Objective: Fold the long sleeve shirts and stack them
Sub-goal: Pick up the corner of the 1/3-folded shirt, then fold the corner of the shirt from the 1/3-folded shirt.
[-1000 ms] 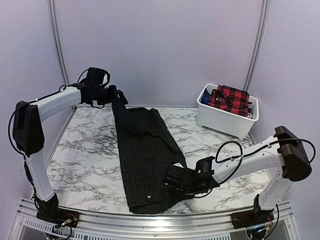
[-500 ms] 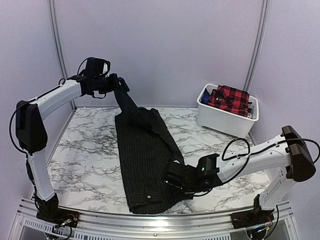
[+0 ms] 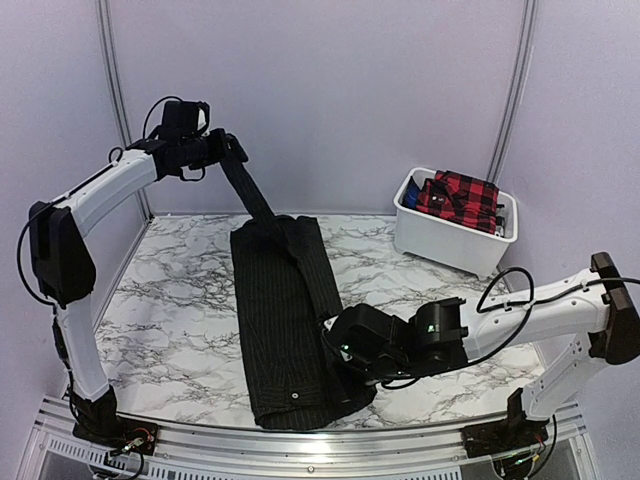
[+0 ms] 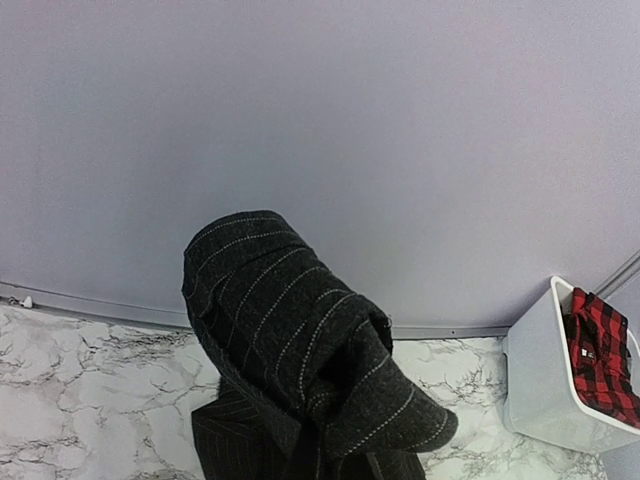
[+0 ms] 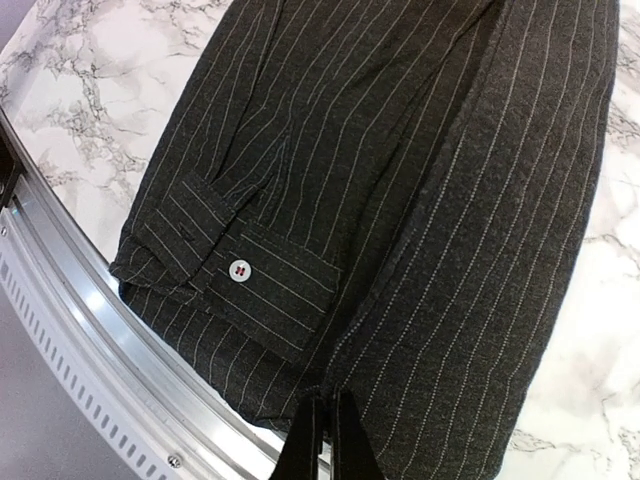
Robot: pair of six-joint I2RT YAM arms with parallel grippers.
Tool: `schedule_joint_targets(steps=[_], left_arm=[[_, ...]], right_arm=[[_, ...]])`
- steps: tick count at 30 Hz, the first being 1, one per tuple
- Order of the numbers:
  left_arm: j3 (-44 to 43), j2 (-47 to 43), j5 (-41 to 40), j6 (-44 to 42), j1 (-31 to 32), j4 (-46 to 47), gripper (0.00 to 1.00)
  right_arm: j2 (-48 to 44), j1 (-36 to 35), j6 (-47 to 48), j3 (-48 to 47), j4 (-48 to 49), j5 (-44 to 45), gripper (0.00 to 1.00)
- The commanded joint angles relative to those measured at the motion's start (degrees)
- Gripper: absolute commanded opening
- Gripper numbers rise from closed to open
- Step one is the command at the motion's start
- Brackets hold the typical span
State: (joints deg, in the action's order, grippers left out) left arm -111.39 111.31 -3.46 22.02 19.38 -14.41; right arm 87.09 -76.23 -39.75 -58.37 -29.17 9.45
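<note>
The black pinstriped shirt lies lengthwise down the middle of the marble counter. One narrow length of it is drawn taut up toward 11 o'clock, where the left fingers are clamped on its end; in the wrist view, bunched cloth hides them. The right fingers, only their dark tips showing, are pinched shut on the shirt's edge near 5 o'clock, and at 2 o'clock a plaid shirt sits half-hidden in a white bin.
</note>
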Motion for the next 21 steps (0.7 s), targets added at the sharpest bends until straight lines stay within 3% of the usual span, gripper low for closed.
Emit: schedule_joint_targets(steps=[1, 14, 21], left_arm=[[-0.8, -1.4, -1.5, -1.3, -1.4, 0.5, 0.00], [4.7, -6.2, -2.5, -3.7, -1.6, 4.9, 0.00], [9.8, -11.0, 1.1, -4.3, -1.5, 13.3, 0.00]], right_arm=[[1.3, -0.7, 1.2, -1.0, 3.3, -4.1, 0.00], [5.8, -0.7, -1.9, 0.2, 5.6, -6.0, 0.00], [5.7, -0.7, -3.2, 0.1, 4.9, -4.5, 0.00]])
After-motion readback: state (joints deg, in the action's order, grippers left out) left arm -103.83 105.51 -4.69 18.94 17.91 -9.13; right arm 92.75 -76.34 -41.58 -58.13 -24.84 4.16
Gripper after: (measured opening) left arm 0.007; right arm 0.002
